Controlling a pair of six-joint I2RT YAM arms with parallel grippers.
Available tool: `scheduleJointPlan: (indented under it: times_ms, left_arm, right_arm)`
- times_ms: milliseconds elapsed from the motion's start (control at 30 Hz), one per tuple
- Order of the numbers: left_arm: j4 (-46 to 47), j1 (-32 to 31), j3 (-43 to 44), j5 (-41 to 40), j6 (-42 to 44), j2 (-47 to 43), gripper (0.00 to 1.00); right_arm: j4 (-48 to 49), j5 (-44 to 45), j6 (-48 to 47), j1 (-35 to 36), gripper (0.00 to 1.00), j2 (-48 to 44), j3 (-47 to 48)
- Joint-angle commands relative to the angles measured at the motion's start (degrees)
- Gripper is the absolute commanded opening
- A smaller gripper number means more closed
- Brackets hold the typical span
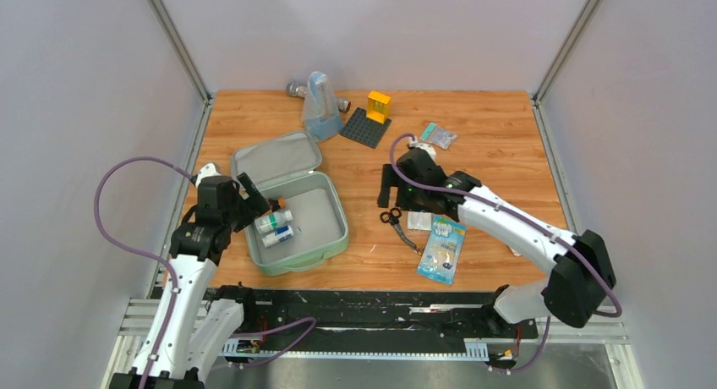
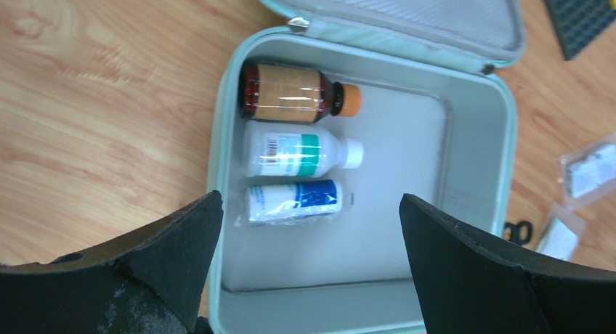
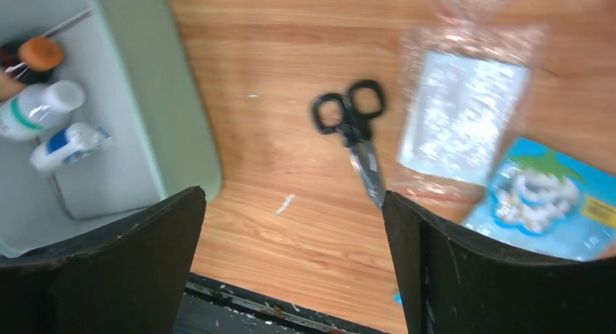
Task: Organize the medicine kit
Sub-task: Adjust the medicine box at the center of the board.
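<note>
left gripper [image 2: 309, 212], jaws spread wide and empty, hangs above the medicine kit [image 2: 476, 156] holding three bottles [image 2: 301, 152]; right gripper [image 3: 292, 203], likewise spread, hangs over the scissors [image 3: 354, 127].

The table [image 1: 490, 135] is varnished wood, its grain plain and its sheen low. The medicine kit [image 2: 479, 174] is smooth matt plastic, and its lid lining [image 2: 407, 7] looks like fine-ribbed cloth. Inside, the amber bottle [image 2: 287, 93] is glossy, with shiny film over its label. The white bottle [image 2: 298, 151] is smooth plastic, and the small blue-and-white bottle [image 2: 294, 201] sits in crinkled clear wrap. The scissors [image 3: 358, 134] have black plastic handles and bright metal blades. The clear pouch [image 3: 461, 116] and blue packet [image 3: 545, 196] are glossy film. The fingers [image 2: 160, 261] of the left gripper [image 2: 311, 198] are matt black with a grainy surface.
</note>
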Motion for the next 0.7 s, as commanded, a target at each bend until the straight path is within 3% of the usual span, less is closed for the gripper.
scheduleJointPlan:
  times_ms: [0, 133, 267, 367, 467, 667]
  left_arm:
    - [2.7, 0.5, 2.5, 6.6, -0.3, -2.2, 1.00]
    - [6.0, 0.5, 1.8, 13.8, 1.2, -2.1, 1.00]
    - [9.1, 0.5, 0.2, 20.0, 1.8, -0.8, 0.99]
    - [9.3, 0.5, -0.9, 20.8, 1.8, 0.0, 0.98]
    - [6.3, 0.5, -0.3, 16.2, 2.5, -0.5, 0.98]
    - [-2.9, 0.5, 1.2, -0.3, -1.4, -4.8, 1.00]
  right_arm:
    - [-0.9, 4.6, 7.7, -5.0, 0.91, -7.3, -7.9]
    - [-0.9, 1.1, 9.4, -7.4, 0.76, -11.2, -13.2]
    - [0.6, -3.5, 8.5, -7.3, 0.73, -12.7, -14.5]
    - [7.7, -17.9, 4.5, -7.1, 0.67, -12.8, -13.4]
    - [13.9, -24.0, 3.0, -3.8, 0.65, -10.2, -8.1]
    - [13.7, -25.9, -0.2, 6.0, 0.60, 9.2, 11.1]
